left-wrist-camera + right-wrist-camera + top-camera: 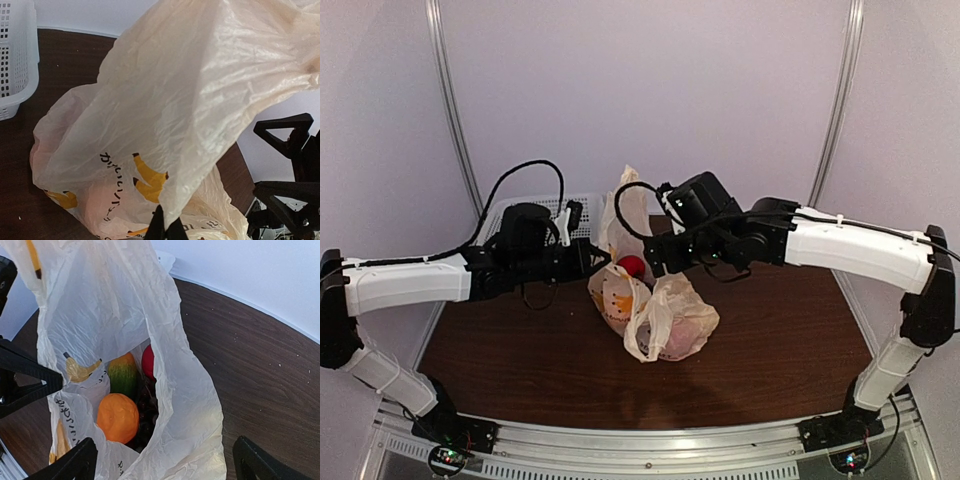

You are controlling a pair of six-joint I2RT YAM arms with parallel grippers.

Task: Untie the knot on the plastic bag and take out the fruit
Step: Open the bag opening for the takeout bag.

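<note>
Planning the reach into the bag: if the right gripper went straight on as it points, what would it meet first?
Probably the crinkled film of the plastic bag, right ahead of the open right gripper; the orange fruit sits just beside that fold. Depth is unclear.

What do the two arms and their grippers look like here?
Both the left arm and right arm have white link shells with black joints and black wrist housings. Thin black cables loop above the wrists. The left gripper and right gripper are black, with angular, wedge-shaped fingers.
</note>
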